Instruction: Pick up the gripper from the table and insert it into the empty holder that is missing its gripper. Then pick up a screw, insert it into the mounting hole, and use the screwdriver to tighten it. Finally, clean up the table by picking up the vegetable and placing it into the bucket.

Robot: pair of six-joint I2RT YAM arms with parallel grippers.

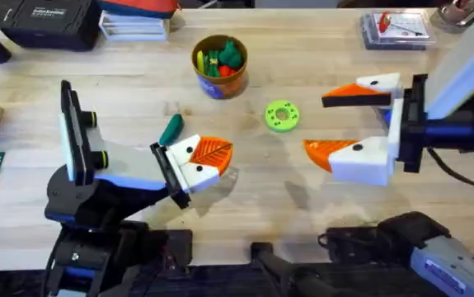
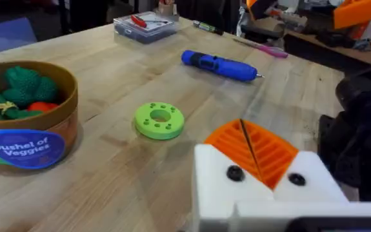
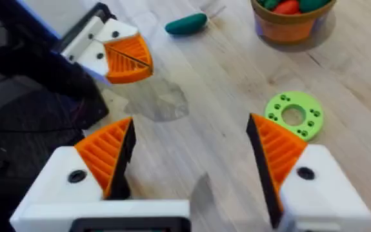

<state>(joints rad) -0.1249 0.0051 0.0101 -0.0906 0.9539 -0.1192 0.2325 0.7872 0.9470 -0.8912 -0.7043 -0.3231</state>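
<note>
My left gripper (image 1: 220, 154) (image 2: 242, 124) hovers near the table's middle, its two orange ribbed pads pressed together and shut on nothing. The dark-green vegetable (image 1: 171, 129) (image 3: 186, 24) lies on the wood just behind it. Farther back stands the bucket (image 1: 218, 64) (image 2: 27, 129) (image 3: 291, 19), with several toy vegetables inside. My right gripper (image 1: 335, 122) (image 3: 190, 122) hovers at the right, wide open and empty. The blue screwdriver (image 2: 219, 64) lies on the table beyond the green disc. The loose gripper, the empty holder and the screw are out of view.
A flat bright-green disc (image 1: 282, 115) (image 2: 159, 120) (image 3: 293, 115) with a hole lies between the two grippers. A clear case (image 1: 393, 29) (image 2: 145, 26) with red parts sits at the back right. A black box (image 1: 47, 21) and stacked items occupy the back left.
</note>
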